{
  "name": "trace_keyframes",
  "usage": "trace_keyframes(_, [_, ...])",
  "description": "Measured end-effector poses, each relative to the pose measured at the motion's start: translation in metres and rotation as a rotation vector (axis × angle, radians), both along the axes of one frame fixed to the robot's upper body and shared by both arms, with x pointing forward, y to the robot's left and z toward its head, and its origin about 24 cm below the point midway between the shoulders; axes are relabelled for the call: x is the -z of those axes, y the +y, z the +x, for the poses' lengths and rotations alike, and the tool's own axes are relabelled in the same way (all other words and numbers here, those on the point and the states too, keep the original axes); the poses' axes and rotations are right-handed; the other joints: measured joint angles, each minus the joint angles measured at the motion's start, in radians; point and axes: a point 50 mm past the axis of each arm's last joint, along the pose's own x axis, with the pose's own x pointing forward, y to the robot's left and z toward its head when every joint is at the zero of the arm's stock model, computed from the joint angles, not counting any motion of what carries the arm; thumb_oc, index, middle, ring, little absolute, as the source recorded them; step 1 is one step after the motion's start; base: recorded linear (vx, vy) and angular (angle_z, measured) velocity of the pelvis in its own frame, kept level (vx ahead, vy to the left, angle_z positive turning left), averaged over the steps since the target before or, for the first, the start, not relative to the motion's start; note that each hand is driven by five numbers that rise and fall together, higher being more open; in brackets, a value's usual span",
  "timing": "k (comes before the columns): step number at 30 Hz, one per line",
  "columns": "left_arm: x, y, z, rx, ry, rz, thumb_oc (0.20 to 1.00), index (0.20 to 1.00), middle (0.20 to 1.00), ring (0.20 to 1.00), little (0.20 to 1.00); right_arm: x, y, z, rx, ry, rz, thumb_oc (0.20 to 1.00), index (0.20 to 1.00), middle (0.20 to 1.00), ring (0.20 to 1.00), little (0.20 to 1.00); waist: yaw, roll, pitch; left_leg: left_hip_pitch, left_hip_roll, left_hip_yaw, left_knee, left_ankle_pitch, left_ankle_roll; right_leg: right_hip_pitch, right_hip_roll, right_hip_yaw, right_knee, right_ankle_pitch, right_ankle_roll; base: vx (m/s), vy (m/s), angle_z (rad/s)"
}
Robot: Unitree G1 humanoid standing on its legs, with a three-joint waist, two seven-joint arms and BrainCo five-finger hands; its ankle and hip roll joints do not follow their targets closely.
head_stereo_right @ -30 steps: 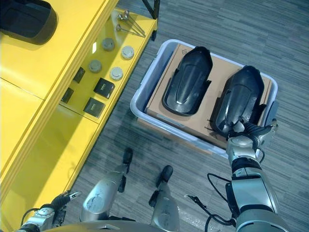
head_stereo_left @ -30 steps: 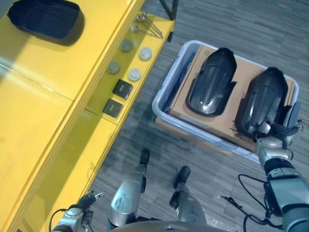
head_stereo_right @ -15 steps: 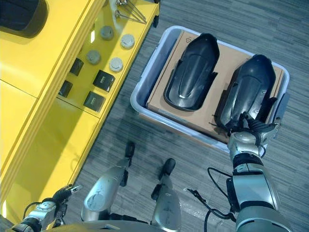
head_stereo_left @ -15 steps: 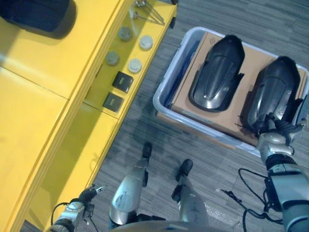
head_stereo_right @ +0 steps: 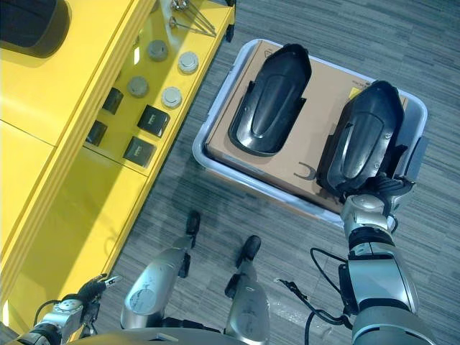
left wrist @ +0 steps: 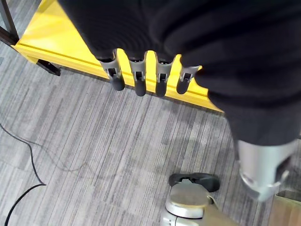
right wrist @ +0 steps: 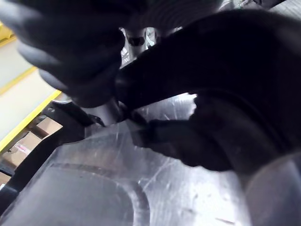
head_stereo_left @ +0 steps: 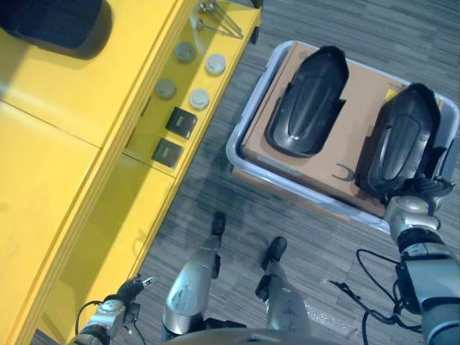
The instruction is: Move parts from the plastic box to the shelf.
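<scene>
**Right hand at the near end of a moulded part in the box**

Two glossy black moulded parts, long and domed like fenders, lie side by side on a flat brown cardboard sheet point(head_stereo_left: 302, 165) inside the plastic box point(head_stereo_left: 237, 140), a pale translucent tub with rounded corners. The left part point(head_stereo_left: 307, 103) lies free. The right part point(head_stereo_left: 399, 140) has the right hand point(head_stereo_right: 368, 195) at its near end, by the box's near rim; the right wrist view shows the dark hand cover pressed close over a scratched, shiny curved surface, but whether the fingers are curled round the part or merely against it cannot be told.

The left hand point(left wrist: 141, 77) hangs low beside the shelf, its fingers straight and relaxed, holding nothing, above the floor.

The shelf point(head_stereo_left: 65, 144) is smooth yellow-painted metal with a raised front lip. On its top level sits a dark rounded tray-like part point(head_stereo_left: 61, 25). The lower ledge carries four round grey discs point(head_stereo_left: 188, 73), four square black blocks point(head_stereo_left: 174, 136) and a few thin metal rods point(head_stereo_left: 219, 21).

The floor point(head_stereo_left: 208, 194) is grey striped carpet. A strip of open carpet separates the shelf's edge from the box's left wall.
</scene>
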Motion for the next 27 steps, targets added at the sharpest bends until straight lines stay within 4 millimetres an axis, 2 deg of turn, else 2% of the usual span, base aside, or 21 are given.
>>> trace_keyframes(11, [0.0,0.0,0.001,0.001,-0.011,-0.001,1.0,1.0,1.0,1.0,1.0,0.002,0.001,-0.001,0.0,0.001,0.0,0.2,0.2,0.2,0.2,0.2,0.003,0.0,0.0,0.057,-0.001,-0.001,-0.008,-0.002,-0.003,0.06,-0.001,0.0,-0.007,-0.003,0.005,0.0,0.0,0.0])
trace_keyframes(18, [-0.002,0.004,0.001,-0.048,-0.036,-0.008,1.0,1.0,1.0,1.0,1.0,-0.002,0.007,-0.005,-0.021,-0.111,0.0,0.2,0.2,0.2,0.2,0.2,-0.009,-0.004,-0.015,0.129,-0.004,-0.001,-0.042,-0.006,-0.012,0.127,0.0,-0.001,-0.029,0.002,0.003,0.05,0.015,0.01])
trace_keyframes(22, [-0.002,0.006,-0.006,-0.101,-0.05,-0.028,1.0,1.0,1.0,1.0,1.0,-0.001,0.025,-0.006,-0.064,-0.178,-0.004,0.2,0.2,0.2,0.2,0.2,-0.025,-0.025,-0.106,0.168,-0.005,0.007,-0.063,-0.003,-0.003,0.155,-0.001,0.001,-0.03,-0.003,0.013,0.06,0.01,-0.04])
trace_keyframes(24, [-0.003,0.005,-0.005,-0.109,-0.063,-0.038,1.0,1.0,1.0,1.0,1.0,-0.003,0.031,-0.006,-0.083,-0.2,-0.008,0.2,0.2,0.2,0.2,0.2,-0.028,-0.041,-0.125,0.203,-0.002,0.019,-0.072,-0.009,-0.008,0.182,-0.001,0.01,-0.03,-0.009,0.014,0.03,0.007,-0.11])
trace_keyframes(27, [-0.003,0.006,-0.008,-0.15,-0.075,-0.054,1.0,1.0,1.0,1.0,1.0,0.005,0.044,-0.008,-0.11,-0.207,-0.006,0.2,0.2,0.2,0.2,0.2,-0.038,-0.076,-0.193,0.215,0.001,0.021,-0.08,-0.011,-0.009,0.188,0.002,0.013,-0.03,-0.018,0.013,0.07,0.015,-0.04])
